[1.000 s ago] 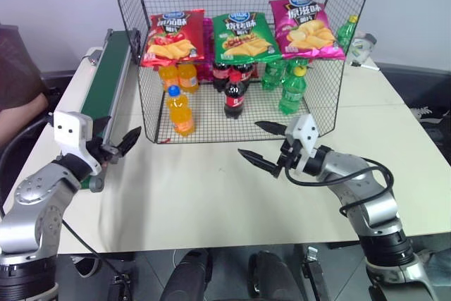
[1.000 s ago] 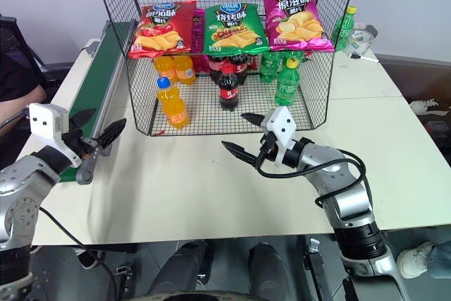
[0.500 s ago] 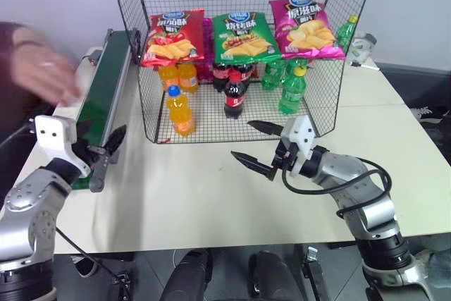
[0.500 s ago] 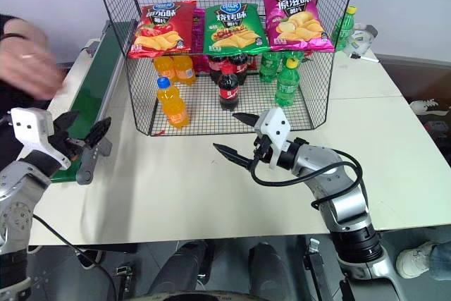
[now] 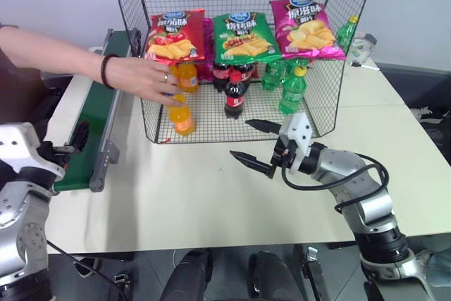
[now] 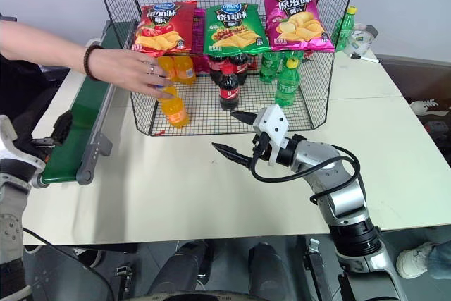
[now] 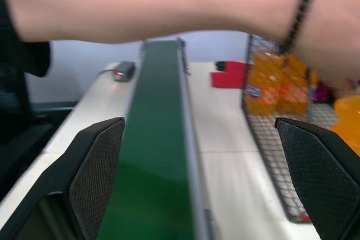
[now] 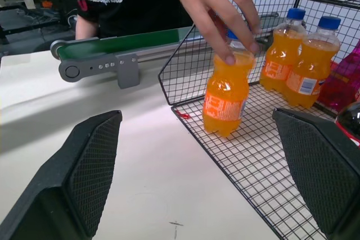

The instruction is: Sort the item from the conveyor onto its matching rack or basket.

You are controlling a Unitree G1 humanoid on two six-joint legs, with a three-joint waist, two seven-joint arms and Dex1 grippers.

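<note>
The item, a small orange soda bottle (image 5: 182, 118), stands upright at the front left of the black wire rack (image 5: 324, 68), on its lower level. A person's hand (image 5: 144, 79) reaches across the conveyor (image 5: 95, 111) and grips the bottle's top, covering the cap; the same grip appears in the right wrist view on the bottle (image 8: 225, 102). My left gripper (image 6: 53, 132) is open over the near end of the green belt (image 7: 154, 139), holding nothing. My right gripper (image 5: 240, 138) is open above the table, just in front of the rack and to the right of the bottle.
Three chip bags (image 5: 243, 37) hang along the rack's upper shelf. Two more orange bottles (image 8: 301, 68), cola bottles (image 5: 235, 95) and green bottles (image 5: 290, 93) stand in the lower level. Bare white table (image 5: 197, 195) lies in front of the rack.
A person's arm has come in from the left, across the conveyor, and taken hold of the orange bottle's top. My left gripper has drawn back leftward to the belt's near end. The right gripper has held still.
</note>
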